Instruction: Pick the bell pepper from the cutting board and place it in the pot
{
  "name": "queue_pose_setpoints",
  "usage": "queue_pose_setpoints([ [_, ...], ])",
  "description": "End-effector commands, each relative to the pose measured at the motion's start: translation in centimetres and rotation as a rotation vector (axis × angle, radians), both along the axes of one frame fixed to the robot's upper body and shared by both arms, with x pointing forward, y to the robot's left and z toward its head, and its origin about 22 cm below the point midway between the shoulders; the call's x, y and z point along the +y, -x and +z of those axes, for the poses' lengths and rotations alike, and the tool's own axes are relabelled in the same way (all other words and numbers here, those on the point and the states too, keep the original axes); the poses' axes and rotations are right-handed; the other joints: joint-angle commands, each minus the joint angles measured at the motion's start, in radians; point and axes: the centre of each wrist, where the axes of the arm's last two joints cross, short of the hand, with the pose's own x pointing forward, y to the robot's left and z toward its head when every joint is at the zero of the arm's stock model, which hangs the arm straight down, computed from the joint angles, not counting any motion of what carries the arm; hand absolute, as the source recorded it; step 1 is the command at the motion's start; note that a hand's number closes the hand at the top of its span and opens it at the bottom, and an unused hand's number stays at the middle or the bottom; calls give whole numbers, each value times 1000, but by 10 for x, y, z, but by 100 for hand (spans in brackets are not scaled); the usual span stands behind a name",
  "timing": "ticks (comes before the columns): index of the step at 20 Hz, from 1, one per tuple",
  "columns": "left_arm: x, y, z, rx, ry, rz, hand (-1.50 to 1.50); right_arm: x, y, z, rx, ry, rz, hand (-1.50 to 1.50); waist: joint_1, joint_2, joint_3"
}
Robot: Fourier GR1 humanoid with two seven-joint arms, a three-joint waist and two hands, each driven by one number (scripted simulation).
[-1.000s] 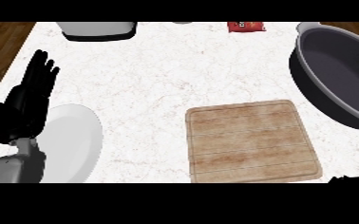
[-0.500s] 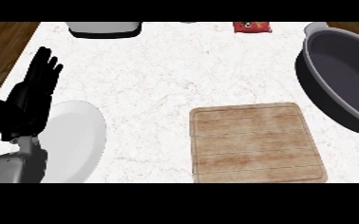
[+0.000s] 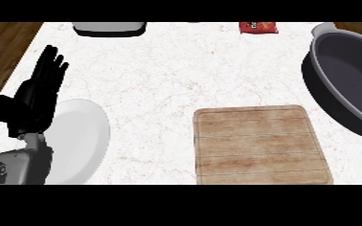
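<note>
White marbled tabletop (image 3: pixel 176 76) carries everything. Nearest, the left hand (image 3: pixel 35 100) rests at the left edge over a plate (image 3: pixel 81 143), fingers (image 3: pixel 51 67) straight and together, pointing up. Right of the fingers lies the board (image 3: pixel 262 146), no pepper visible on it. Farther right stands the pot (image 3: pixel 339 72); beyond the fingertips, a grey container (image 3: pixel 109 28) and red packet (image 3: pixel 258 27).

A wooden cutting board (image 3: pixel 262 144) lies on the white counter (image 3: pixel 176 67) at about 5 o'clock. The dark pot (image 3: pixel 339 76) sits at 3 o'clock. The left hand (image 3: pixel 39 93) rests open at 9 o'clock above a white plate (image 3: pixel 81 139).
</note>
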Motion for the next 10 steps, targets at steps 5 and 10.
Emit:
queue_pose_setpoints([
  [5, -18, -1, 11, -14, -3, -29, 0, -26, -43, -5, -96, 218, -155, 150, 26, 7, 2],
  [10, -27, -1, -2, -6, 1, -24, 0, -36, -65, -51, -78, 375, -244, 150, 27, 8, 2],
])
